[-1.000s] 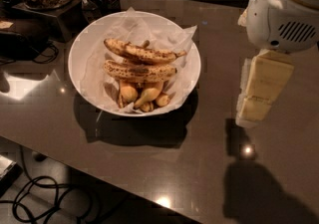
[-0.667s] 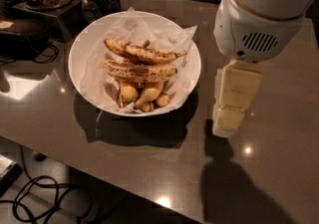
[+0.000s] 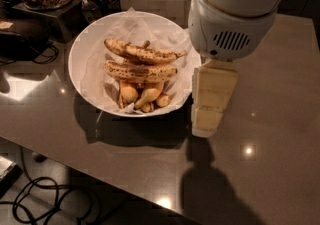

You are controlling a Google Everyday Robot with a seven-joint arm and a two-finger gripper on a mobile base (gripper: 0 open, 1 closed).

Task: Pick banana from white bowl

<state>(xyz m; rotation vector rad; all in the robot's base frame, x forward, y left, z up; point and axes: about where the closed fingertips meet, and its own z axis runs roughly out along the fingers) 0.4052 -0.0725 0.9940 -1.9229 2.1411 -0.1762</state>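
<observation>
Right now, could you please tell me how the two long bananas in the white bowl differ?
The rear banana looks slimmer than the front banana. The rear banana's thin end points right toward the gripper, which hangs just outside the white bowl's right rim; the front banana ends short of that and is blunter. Both lie crosswise and are yellow with heavy brown speckling.

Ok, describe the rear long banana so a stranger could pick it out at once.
On the glossy brown tabletop stands a large round white paper-lined bowl, the robot's cream pincer hanging just outside its right rim. Two long brown-spotted yellow bananas lie across it behind stubby pale pieces. Yours is the rear banana, farther from the camera, its thin end pointing toward the pincer.
</observation>
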